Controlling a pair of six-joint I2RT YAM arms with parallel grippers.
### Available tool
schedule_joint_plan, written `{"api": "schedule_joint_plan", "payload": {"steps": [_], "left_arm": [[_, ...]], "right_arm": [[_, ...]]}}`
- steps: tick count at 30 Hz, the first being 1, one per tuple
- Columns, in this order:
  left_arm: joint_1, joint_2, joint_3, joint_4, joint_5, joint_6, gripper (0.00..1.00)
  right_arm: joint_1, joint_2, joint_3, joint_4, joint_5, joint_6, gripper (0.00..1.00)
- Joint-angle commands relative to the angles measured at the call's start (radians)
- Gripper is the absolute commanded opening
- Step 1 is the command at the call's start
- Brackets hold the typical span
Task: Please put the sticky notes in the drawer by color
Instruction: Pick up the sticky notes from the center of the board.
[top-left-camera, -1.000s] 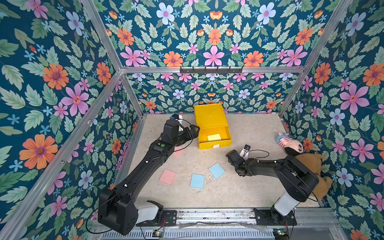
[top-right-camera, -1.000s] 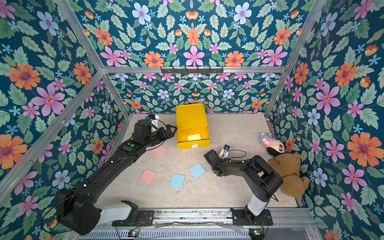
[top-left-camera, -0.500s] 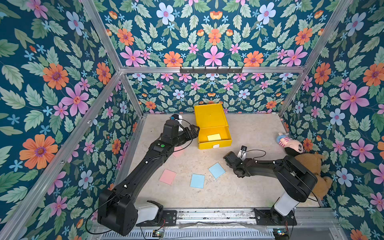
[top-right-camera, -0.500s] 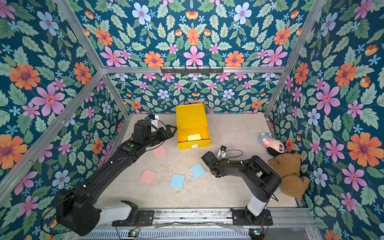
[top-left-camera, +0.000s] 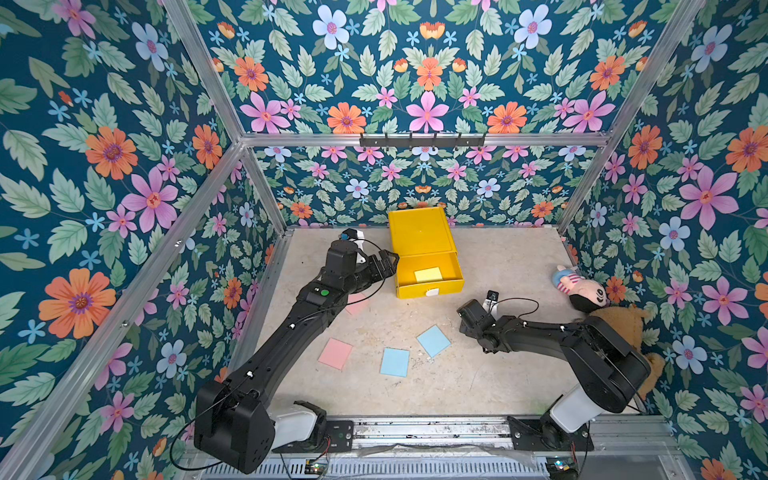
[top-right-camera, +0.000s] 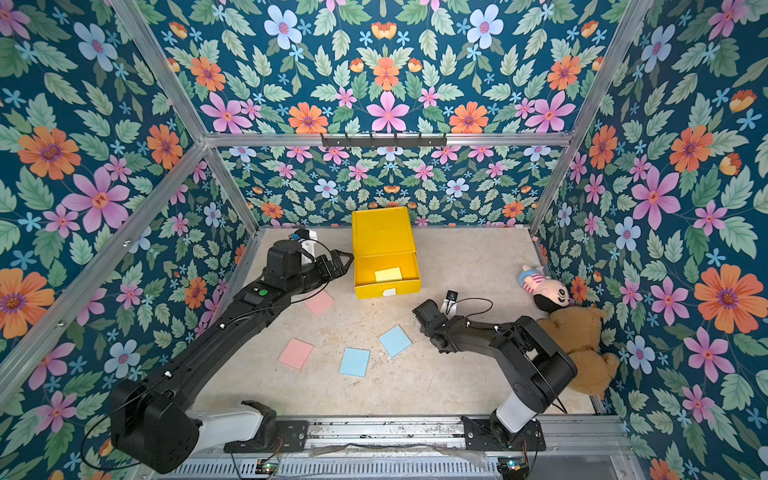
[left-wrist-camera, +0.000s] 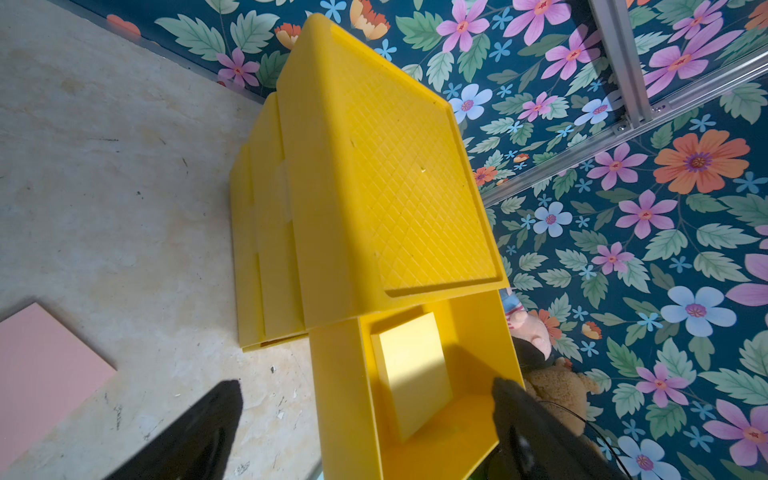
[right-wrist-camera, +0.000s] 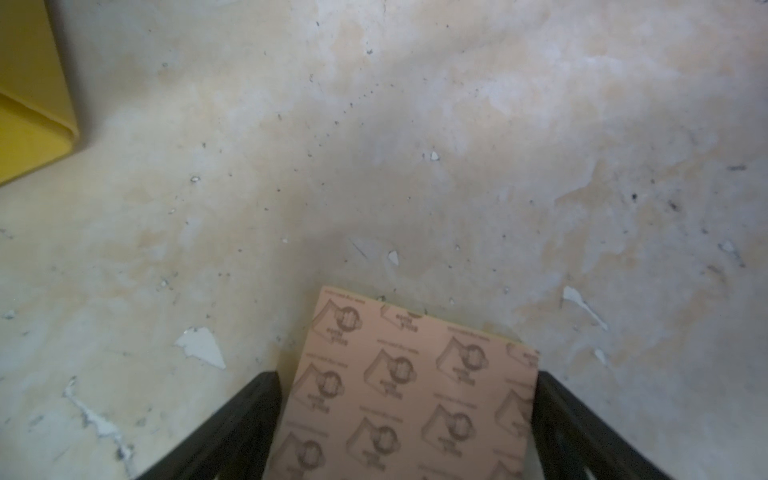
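**Jaws wide on both arms, one pad in the drawer**

Right jaws stand wide apart, low over the table (top-left-camera: 498, 257). They straddle a patterned pad (right-wrist-camera: 411, 395) that lies flat between them, its edges just beside the fingers (right-wrist-camera: 249, 415). Left jaws, equally wide and empty, hover just beside the yellow cabinet (top-left-camera: 417, 230), at the side of its pulled-out top drawer (top-left-camera: 455, 266). A plain yellow pad (top-left-camera: 428, 274) lies inside that drawer. On the table in front lie a blue pad (top-left-camera: 395, 362), a second blue pad (top-left-camera: 433, 340) and a pink pad (top-left-camera: 336, 353). A second pink pad (top-left-camera: 358, 304) sits partly under the left arm.
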Motion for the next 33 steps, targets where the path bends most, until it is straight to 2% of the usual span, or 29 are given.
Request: {"api": "schedule_joint_plan", "payload": {"steps": [1, 6, 11, 23, 26, 29, 33], "left_arm": [[0.000, 0.000, 0.015, 0.014, 0.000, 0.004, 1.00], [0.000, -0.003, 0.020, 0.007, -0.008, 0.008, 1.00], [0.000, -0.002, 0.019, 0.010, -0.008, 0.004, 1.00], [0.000, -0.026, 0.006, 0.011, -0.007, -0.006, 1.00], [-0.005, -0.024, 0.009, 0.023, 0.022, -0.029, 1.00], [-0.043, -0.023, 0.039, 0.024, 0.030, -0.046, 1.00], [-0.142, -0.006, 0.112, 0.008, -0.018, -0.060, 1.00]], "right_arm": [[-0.001, 0.055, 0.000, -0.073, -0.116, 0.006, 0.94], [0.000, 0.039, 0.006, -0.099, -0.094, 0.014, 0.90], [0.000, -0.047, 0.020, -0.144, -0.068, 0.005, 0.85], [0.000, -0.167, 0.033, -0.184, -0.045, -0.035, 0.81], [0.000, -0.253, 0.010, -0.160, -0.071, -0.070, 0.81], [0.000, -0.366, -0.014, -0.124, -0.096, -0.140, 0.82], [-0.007, -0.505, -0.012, -0.104, -0.138, -0.229, 0.82]]}}
